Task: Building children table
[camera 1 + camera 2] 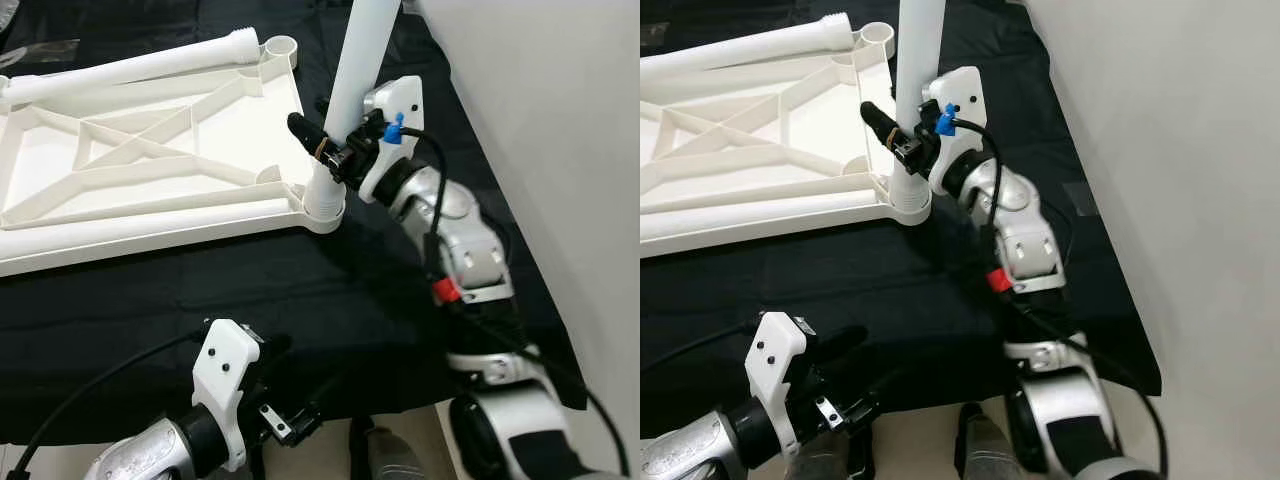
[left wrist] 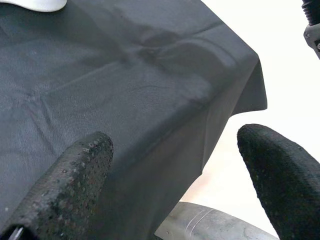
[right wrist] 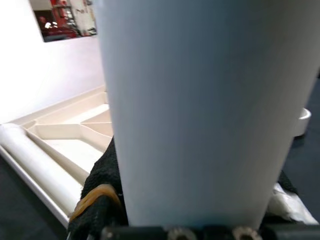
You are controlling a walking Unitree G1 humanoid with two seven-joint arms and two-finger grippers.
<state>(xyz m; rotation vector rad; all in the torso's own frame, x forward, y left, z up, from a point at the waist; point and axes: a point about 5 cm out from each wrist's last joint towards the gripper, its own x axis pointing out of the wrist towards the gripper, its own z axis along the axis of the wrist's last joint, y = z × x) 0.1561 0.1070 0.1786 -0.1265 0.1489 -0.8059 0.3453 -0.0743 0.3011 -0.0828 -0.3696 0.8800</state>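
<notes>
Black cloth is bearing the inverted tabletop while the right gripper is clamping the upright leg in its near-right corner socket, and the left gripper, fingers spread, is hovering at the cloth's near edge.

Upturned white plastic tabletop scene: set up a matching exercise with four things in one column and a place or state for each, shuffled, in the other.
1. upright white plastic table leg
2. loose white plastic table leg
3. right tool
4. left tool

A. open above the black cloth's edge
B. lying along the far edge of the upturned white plastic tabletop
C. standing in the tabletop's near right corner socket
D. shut on the upright leg

Pairs: 1-C, 2-B, 3-D, 4-A
</notes>
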